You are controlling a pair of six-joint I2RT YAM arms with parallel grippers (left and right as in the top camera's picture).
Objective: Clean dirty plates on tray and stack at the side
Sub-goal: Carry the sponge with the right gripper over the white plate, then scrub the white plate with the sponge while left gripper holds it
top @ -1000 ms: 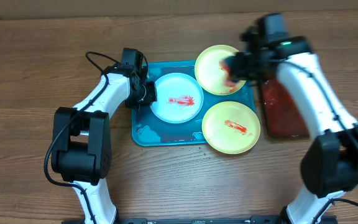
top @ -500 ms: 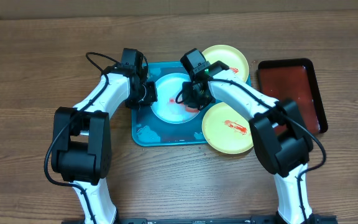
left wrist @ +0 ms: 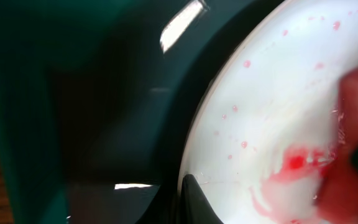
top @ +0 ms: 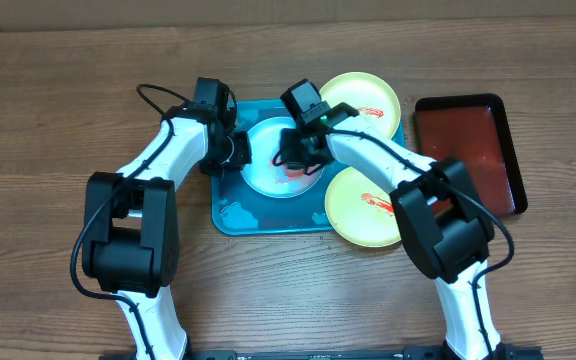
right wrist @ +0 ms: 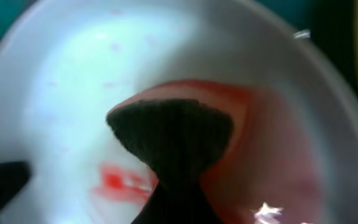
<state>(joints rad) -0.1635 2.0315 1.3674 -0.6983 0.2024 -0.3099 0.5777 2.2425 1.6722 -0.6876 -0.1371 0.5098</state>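
Observation:
The pale blue-white plate lies in the teal tray with a red sauce smear in its centre. My left gripper is shut on the plate's left rim; one black finger lies on the rim in the left wrist view. My right gripper is shut on a red sponge and presses it on the plate beside the smear. Two yellow-green plates with sauce sit at the tray's right: one at the back, one at the front.
A smaller dark red tray with a black rim lies to the right of the plates. Foam and water sit in the teal tray's front left corner. Bare wooden table surrounds the trays.
My right arm swung left from the back yellow-green plate to the pale plate, carrying the red sponge, and now rests on it. The left arm has not moved.

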